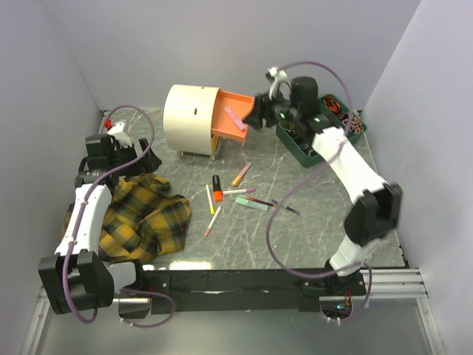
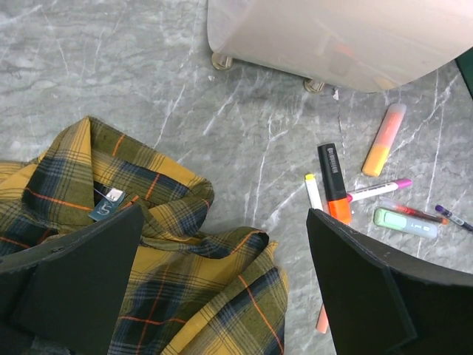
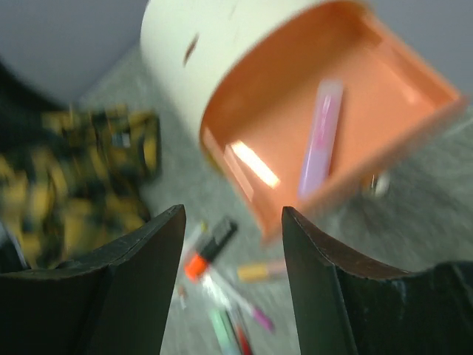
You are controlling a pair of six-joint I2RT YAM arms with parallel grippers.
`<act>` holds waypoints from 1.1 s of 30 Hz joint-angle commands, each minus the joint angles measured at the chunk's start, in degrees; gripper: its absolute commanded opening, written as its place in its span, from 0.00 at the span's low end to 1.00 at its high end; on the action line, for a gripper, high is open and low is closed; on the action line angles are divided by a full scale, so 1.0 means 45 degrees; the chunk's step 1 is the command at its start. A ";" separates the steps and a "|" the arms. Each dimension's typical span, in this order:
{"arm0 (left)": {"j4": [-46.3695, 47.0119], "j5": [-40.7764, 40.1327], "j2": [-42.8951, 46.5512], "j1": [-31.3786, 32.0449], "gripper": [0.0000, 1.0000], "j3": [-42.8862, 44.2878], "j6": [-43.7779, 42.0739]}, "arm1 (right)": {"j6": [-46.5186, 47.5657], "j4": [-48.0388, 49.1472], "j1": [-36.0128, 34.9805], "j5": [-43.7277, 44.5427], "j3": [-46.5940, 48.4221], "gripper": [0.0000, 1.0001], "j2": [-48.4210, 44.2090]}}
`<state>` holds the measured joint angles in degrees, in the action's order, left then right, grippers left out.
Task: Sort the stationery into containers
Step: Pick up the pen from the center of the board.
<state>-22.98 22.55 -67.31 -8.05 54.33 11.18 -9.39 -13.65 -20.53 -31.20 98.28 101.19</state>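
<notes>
The cream drum-shaped chest [image 1: 191, 118] stands at the back with its orange drawer [image 1: 230, 118] pulled out; a pink-lilac highlighter [image 1: 236, 118] lies inside it, also in the right wrist view [image 3: 320, 139]. My right gripper [image 1: 259, 112] is open and empty, just right of the drawer's front edge. Loose stationery lies mid-table: an orange-black marker [image 1: 216, 188], a peach highlighter [image 1: 241, 174], a green highlighter [image 1: 252, 203], pens [image 1: 286, 208]. My left gripper [image 1: 148, 159] is open and empty over the plaid cloth [image 2: 148, 244].
A green bin [image 1: 319, 127] with small items stands at the back right, behind the right arm. The yellow-black plaid cloth [image 1: 140, 214] covers the left of the table. White walls enclose the sides and back.
</notes>
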 commanded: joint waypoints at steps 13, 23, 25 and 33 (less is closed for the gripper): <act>0.0205 -0.0401 0.0290 -0.0007 1.00 0.0115 -0.0649 | 1.0524 -0.3783 0.0091 0.2303 -0.8986 0.49 -0.4147; 0.0127 -0.0420 0.0114 -0.0007 0.99 0.0330 -0.0629 | 1.1499 -0.3900 0.0052 0.2930 -0.9633 0.50 -0.2937; 0.0146 -0.0498 0.0133 -0.0027 0.99 0.0272 -0.0668 | 1.1617 -0.4094 0.0052 0.2891 -0.9594 0.50 -0.2741; 0.0068 -0.0655 0.0231 -0.0027 1.00 0.0115 -0.0727 | 1.1618 -0.4252 -0.0085 0.3085 -0.9594 0.51 -0.2154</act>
<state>-23.27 20.18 -66.63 -8.05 54.33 8.23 41.89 -32.21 -20.21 -18.41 54.96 90.59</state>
